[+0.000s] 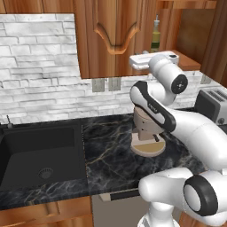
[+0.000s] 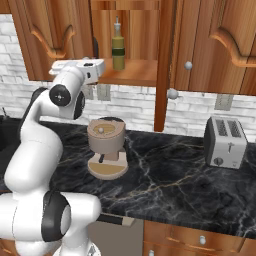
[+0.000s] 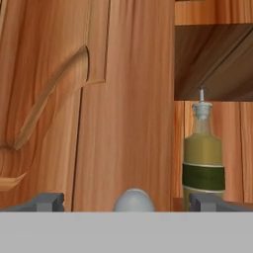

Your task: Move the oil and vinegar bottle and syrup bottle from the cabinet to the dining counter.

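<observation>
Spanning the top of both base views, the cabinet (image 2: pixel 210 45) is reddish-brown wood with curved carved door panels, and one compartment of it stands open above the counter. A round silver knob (image 2: pixel 188 65) sits on the closed door to the right of that opening in the right base view. Below runs the black marble counter (image 2: pixel 170 170) with pale gold veins, backed by a wall of whitish brick. A dark sink (image 1: pixel 40 155) is sunk into the counter at the left of the left base view. A tan coffee machine (image 2: pixel 106 145) stands on the counter just in front of the arm, and a silver toaster (image 2: pixel 225 142) stands well apart from it near the right edge.

On the shelf of the open compartment stands the oil and vinegar bottle (image 2: pixel 118 47), upright, slim, with yellow-green liquid, a dark band and a narrow neck. The gripper (image 2: pixel 97 67) is raised to the height of that shelf, just outside the cabinet's front edge and to the left of the bottle in the right base view. Its jaws stand wide apart and hold nothing. In the hand view the bottle (image 3: pixel 203 158) lies ahead and off to the right, above the right fingertip (image 3: pixel 205 201), not between the two tips; a closed door panel and a silver knob (image 3: pixel 133 200) face the middle of the hand.
</observation>
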You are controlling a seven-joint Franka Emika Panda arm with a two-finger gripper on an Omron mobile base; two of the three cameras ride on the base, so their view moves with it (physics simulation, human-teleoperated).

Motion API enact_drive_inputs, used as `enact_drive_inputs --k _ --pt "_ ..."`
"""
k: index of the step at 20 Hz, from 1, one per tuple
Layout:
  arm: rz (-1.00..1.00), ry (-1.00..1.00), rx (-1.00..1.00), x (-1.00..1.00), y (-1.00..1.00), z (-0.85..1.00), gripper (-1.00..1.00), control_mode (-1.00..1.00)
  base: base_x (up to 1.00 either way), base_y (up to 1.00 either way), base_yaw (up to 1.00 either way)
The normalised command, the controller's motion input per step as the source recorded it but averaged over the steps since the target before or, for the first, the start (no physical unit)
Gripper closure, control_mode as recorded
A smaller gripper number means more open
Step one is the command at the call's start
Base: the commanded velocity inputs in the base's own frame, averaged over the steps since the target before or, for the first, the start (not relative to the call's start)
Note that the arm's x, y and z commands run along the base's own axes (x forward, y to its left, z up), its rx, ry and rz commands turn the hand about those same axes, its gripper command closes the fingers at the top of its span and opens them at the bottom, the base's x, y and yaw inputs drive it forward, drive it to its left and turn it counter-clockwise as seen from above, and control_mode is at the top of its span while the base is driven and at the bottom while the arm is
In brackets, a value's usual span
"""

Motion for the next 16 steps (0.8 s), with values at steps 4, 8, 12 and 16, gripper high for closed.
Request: enact_drive_inputs --k 4,8,12,16 --pt "0.0 -0.03 0.01 0.16 -0.02 -0.04 -1.0 -1.0 0.0 0.0 0.0" --pt "0.0 -0.03 0.0 0.14 -0.01 -0.07 -1.0 -1.0 0.0 0.0 0.0" --pt "0.0 -0.02 0.0 0.12 -0.02 -0.1 -1.0 -1.0 0.0 0.0 0.0" --pt "0.0 0.0 0.0 0.11 -0.01 -0.06 -1.0 -1.0 0.0 0.0 0.0"
